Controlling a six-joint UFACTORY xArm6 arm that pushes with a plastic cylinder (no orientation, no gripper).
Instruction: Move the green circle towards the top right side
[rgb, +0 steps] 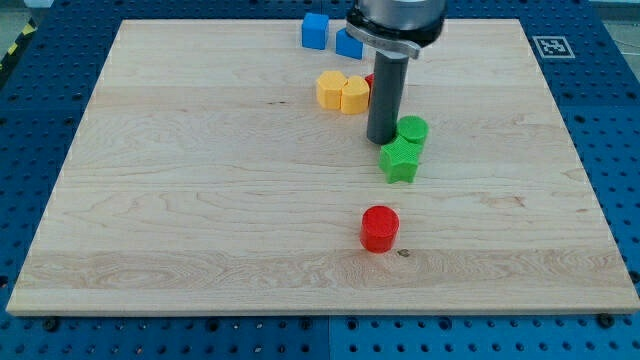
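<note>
1. Nearest the view's bottom: a red cylinder (379, 228) sits alone on the wooden board (180, 200), well apart from everything else, so it shouldn't matter for this push.

2. Further up is a green star-ish block (399, 161), touching or nearly touching the green circle (412, 130) just above it. The circle is what I'm after; it sits right of the board's centre, a bit above the middle.

3. My tip (382, 139) is planted just to the left of the green circle, apparently in contact or very close. That placement makes sense to me: from the left side I can shove it rightward, though I'd guess I need to get lower-left of it to also send it up.

4. No claw on this rig, just the rod, so nothing to spread or pinch.

5. Behind the rod: two yellow blocks (341, 92) huddled together, shape hard to call, and a sliver of something red (369, 82) mostly hidden by the rod.

6. Farthest: two blue blocks (315, 31), the right one partly covered by the arm housing.
</note>
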